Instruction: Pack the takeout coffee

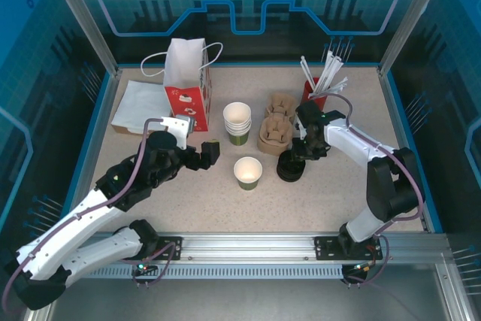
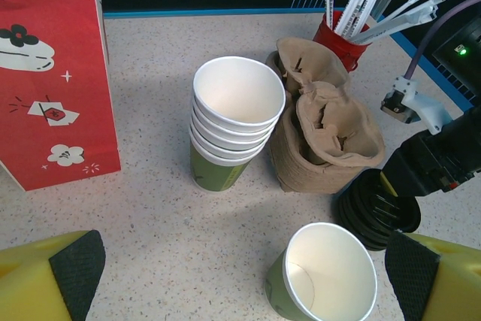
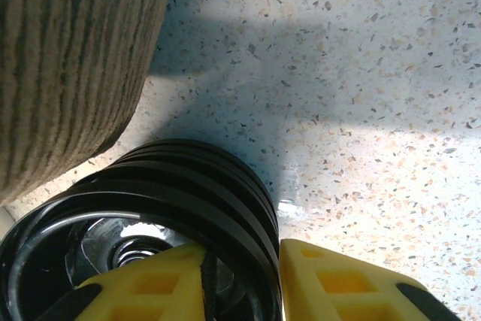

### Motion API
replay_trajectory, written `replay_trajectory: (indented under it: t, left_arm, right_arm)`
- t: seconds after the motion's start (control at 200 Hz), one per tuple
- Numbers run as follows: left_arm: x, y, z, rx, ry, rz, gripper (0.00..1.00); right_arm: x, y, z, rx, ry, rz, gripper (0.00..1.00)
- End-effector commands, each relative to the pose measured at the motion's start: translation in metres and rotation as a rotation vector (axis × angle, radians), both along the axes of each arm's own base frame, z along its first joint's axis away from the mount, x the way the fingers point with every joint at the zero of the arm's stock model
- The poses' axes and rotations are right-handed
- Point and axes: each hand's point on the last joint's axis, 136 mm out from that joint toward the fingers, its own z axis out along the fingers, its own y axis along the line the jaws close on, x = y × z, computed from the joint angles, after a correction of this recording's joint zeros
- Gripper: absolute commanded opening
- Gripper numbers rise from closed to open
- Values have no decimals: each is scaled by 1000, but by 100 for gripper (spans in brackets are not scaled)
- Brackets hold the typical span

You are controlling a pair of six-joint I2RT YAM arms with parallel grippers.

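Holds left fingers (image 2: pixel 56 272) spread, empty, well left of the lid stack (image 1: pixel 289 171). Has the green cup (image 1: pixel 248 173) lidless, just left of it. Straddles rim of the top lid (image 3: pixel 98 242) with right fingers (image 3: pixel 338 283). Seemingly lid-fetching; next, peel one lid free.

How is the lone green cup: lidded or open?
Open: the cup stands upright with no lid, its white inside bare.

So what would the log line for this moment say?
left jaws: open, near lone green cup | right jaws: part open, astride rim of black lid stack | cup: upright, no lid yet
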Motion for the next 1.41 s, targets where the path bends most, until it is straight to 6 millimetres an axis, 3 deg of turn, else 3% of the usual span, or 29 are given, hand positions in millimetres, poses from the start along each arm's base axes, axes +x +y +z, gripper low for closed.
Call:
replay_trajectory:
  t: [0.0, 0.625, 1.151, 1.401]
  left_arm:
    - [2, 0, 5, 2, -17, 7, 99]
    - [3, -1, 13, -5, -41, 0, 99]
    - [8, -10, 16, -1, -56, -27, 99]
    - [10, -14, 18, -2, -56, -39, 99]
  right_arm:
    - [-1, 3, 4, -17, 11, 14, 29]
    - [-8, 3, 17, -6, -4, 43, 19]
    - [-13, -2, 27, 20, -25, 37, 19]
    - [-20, -4, 18, 37, 21, 52, 21]
